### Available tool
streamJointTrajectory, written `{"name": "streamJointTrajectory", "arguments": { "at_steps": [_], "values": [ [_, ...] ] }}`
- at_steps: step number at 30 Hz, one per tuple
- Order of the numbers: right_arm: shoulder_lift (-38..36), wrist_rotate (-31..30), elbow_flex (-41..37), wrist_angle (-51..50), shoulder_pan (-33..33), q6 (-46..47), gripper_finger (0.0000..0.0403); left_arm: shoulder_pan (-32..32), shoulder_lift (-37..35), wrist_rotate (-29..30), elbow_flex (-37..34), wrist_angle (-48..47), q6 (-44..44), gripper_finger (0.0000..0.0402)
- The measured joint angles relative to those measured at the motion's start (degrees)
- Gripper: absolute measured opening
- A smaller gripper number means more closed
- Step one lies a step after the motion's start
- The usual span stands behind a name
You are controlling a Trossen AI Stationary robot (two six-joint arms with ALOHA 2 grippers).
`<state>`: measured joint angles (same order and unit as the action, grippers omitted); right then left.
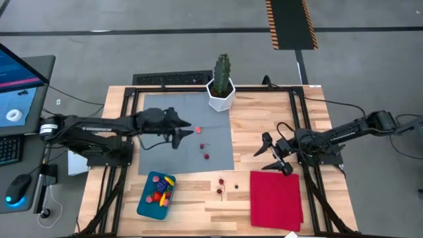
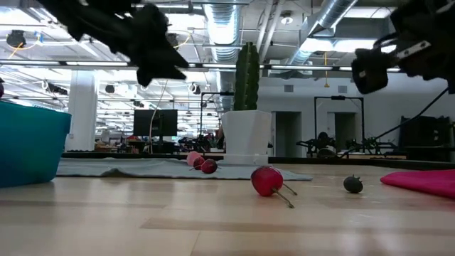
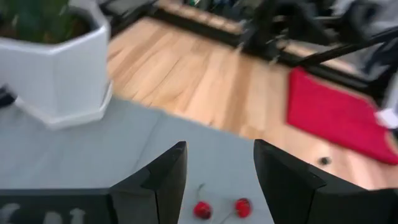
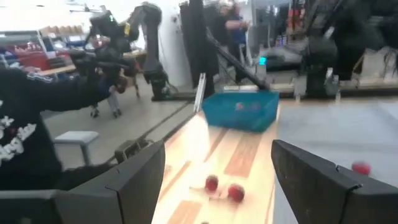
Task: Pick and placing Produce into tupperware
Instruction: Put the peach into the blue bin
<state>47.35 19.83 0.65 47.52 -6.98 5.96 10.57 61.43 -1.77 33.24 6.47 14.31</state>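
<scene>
The teal tupperware [image 1: 156,195] sits on the wood near the front edge with several pieces of produce in it; it also shows in the right wrist view [image 4: 241,111]. Three small red pieces [image 1: 202,146] lie on the grey mat [image 1: 165,109]. Two red cherries [image 1: 220,186] and a dark piece [image 1: 236,186] lie on the bare wood. My left gripper [image 1: 185,135] hovers open over the mat, just left of the red pieces, and two of them [image 3: 202,210] show between its fingers. My right gripper [image 1: 268,155] hangs open above the wood, right of the cherries [image 4: 224,188], pointing level toward them.
A green cactus in a white pot [image 1: 221,86] stands at the mat's far right corner. A flat red cloth [image 1: 276,198] lies at the front right, beside my right gripper. Bare wood lies between the tupperware and the cloth.
</scene>
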Motion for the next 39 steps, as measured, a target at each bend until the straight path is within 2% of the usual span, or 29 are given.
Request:
{"name": "streamJointTrajectory", "arguments": {
  "at_steps": [7, 17, 22, 30, 35, 39],
  "values": [
    [1.1, -1.5, -0.3, 0.1, -0.5, -1.1, 0.0318, 6.1, 11.6, -1.9, 6.8, -4.3, 0.4, 0.0176],
    [1.1, -3.9, -0.3, -6.1, -1.0, 2.5, 0.0317, 10.4, 27.6, -2.3, 24.5, -28.0, -0.2, 0.0176],
    [1.1, -3.9, -0.3, -6.7, -3.1, 3.5, 0.0317, 10.2, 34.3, -0.4, 31.1, -33.5, -1.4, 0.0176],
    [1.1, -4.2, -0.3, -5.7, -7.0, 4.3, 0.0317, 10.8, 39.8, 0.6, 36.0, -39.3, -4.2, 0.0176],
    [1.1, -9.1, -0.3, -5.1, -9.6, 4.3, 0.0317, 11.3, 40.1, 0.7, 36.0, -41.4, -4.8, 0.0176],
    [1.1, -10.6, -0.3, -5.1, -10.4, 4.6, 0.0318, 11.4, 40.2, -0.5, 36.0, -41.5, -4.9, 0.0176]
  ]
}}
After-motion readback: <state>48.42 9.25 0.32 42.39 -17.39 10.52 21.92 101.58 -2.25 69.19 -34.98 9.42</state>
